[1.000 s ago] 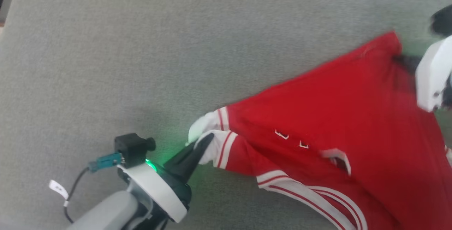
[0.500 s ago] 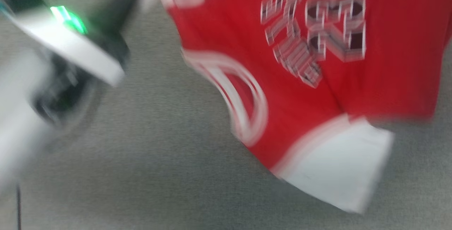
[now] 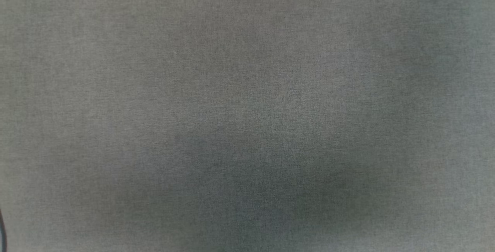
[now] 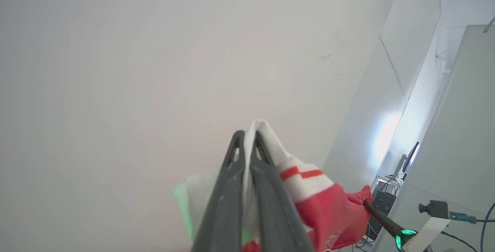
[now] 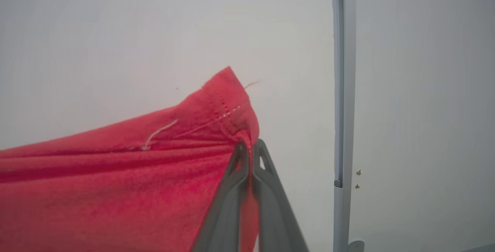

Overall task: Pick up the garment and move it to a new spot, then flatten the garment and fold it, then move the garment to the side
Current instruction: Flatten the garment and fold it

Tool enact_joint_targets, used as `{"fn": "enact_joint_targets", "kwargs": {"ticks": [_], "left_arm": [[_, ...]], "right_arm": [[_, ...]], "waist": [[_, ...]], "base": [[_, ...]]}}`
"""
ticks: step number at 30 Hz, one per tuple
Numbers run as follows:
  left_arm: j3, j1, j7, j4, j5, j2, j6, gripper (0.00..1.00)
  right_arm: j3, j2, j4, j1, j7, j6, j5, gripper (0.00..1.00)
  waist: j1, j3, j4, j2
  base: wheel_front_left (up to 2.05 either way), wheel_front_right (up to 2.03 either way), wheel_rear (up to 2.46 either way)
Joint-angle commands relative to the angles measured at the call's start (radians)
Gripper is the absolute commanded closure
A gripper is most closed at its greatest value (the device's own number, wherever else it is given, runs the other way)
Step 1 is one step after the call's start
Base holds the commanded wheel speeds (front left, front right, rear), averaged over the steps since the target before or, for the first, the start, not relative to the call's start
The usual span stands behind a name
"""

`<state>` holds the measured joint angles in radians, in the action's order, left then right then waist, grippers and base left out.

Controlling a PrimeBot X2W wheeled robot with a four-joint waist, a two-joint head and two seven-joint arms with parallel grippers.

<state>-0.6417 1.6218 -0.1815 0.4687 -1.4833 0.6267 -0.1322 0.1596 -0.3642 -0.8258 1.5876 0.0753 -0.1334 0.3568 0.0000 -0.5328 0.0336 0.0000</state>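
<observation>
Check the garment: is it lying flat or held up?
Held up. The left gripper is shut on the garment's white sleeve, the right gripper on a red hem corner, pale wall behind both.

Head: close, facing down onto plain grey woven cloth surface (image 3: 247,89). Wrists: tilted toward pale blank wall (image 4: 116,50), sharing red soft jersey (image 5: 116,174) nearby.
</observation>
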Motion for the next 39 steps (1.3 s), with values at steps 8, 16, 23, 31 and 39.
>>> {"fn": "enact_joint_targets", "kwargs": {"ticks": [8,16,23,31,39], "left_arm": [[-0.038,-0.254,-0.006,-0.1,-0.106,0.034,0.003,1.0],[-0.006,-0.733,-0.043,-0.405,-0.173,0.035,0.002,1.0],[-0.011,-1.024,-0.071,-0.511,-0.121,0.012,0.002,1.0],[-0.028,-1.297,-0.083,-0.573,-0.02,0.034,0.002,1.0],[0.024,-1.476,-0.084,-0.641,0.049,0.084,0.002,1.0]], "right_arm": [[-0.127,0.002,-0.097,-0.136,0.037,0.004,0.036,1.0],[-0.25,-0.051,0.066,-0.472,0.072,0.003,0.247,1.0],[-0.236,-0.122,0.268,-0.806,0.141,0.003,0.398,1.0],[-0.116,-0.128,0.628,-1.291,0.317,0.003,0.519,1.0],[0.053,-0.046,0.943,-1.646,0.465,0.003,0.534,1.0]], "waist": [[0.0,0.02,-0.009,0.0],[0.0,0.059,-0.042,0.0],[0.0,0.127,-0.076,0.0],[0.0,0.217,-0.087,0.0],[0.0,0.232,-0.073,0.0]], "base": [[0.0,0.0,0.0],[0.0,0.0,0.0],[0.0,0.0,0.0],[0.0,0.0,0.0],[0.0,0.0,0.0]]}}
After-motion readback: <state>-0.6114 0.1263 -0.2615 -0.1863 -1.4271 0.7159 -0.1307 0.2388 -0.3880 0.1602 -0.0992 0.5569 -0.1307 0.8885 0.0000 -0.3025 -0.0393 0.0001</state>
